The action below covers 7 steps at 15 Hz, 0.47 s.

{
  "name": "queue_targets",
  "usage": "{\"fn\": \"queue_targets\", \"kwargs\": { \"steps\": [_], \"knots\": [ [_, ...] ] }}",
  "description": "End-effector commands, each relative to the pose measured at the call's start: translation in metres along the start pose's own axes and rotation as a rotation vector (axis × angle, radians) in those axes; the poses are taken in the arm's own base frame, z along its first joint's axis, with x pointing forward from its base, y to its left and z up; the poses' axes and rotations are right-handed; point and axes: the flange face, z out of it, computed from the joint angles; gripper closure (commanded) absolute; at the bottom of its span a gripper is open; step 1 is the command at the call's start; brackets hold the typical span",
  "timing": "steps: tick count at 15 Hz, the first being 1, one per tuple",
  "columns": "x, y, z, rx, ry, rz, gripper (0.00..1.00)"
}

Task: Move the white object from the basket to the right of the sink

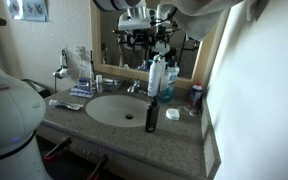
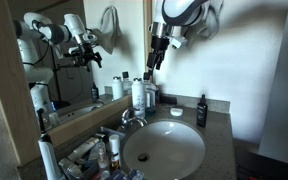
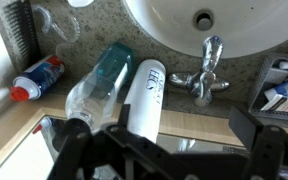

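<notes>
claw (image 2: 155,63): spread, raised | below it: white cylindrical plastic bottle (image 3: 144,95), just beside clear teal-tinted plastic bottle (image 3: 99,78) | near: chrome metal faucet (image 3: 209,70)

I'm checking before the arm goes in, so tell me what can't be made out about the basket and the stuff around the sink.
Basket: cut off by the wrist view's right edge, contents mostly unseen.
Basket in an exterior view: too small to read any labels.
White bottle: label blurred, unreadable.
</notes>
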Motion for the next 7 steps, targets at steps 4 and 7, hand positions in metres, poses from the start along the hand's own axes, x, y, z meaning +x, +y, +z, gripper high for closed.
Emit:
{"fn": "queue_targets", "kwargs": {
  "steps": [4, 7],
  "knots": [
    [0.0, -0.03, -0.038, 0.004, 0.018, -0.038, 0.0],
    [0.001, -0.034, -0.04, 0.006, 0.025, -0.053, 0.0]
  ]
}}
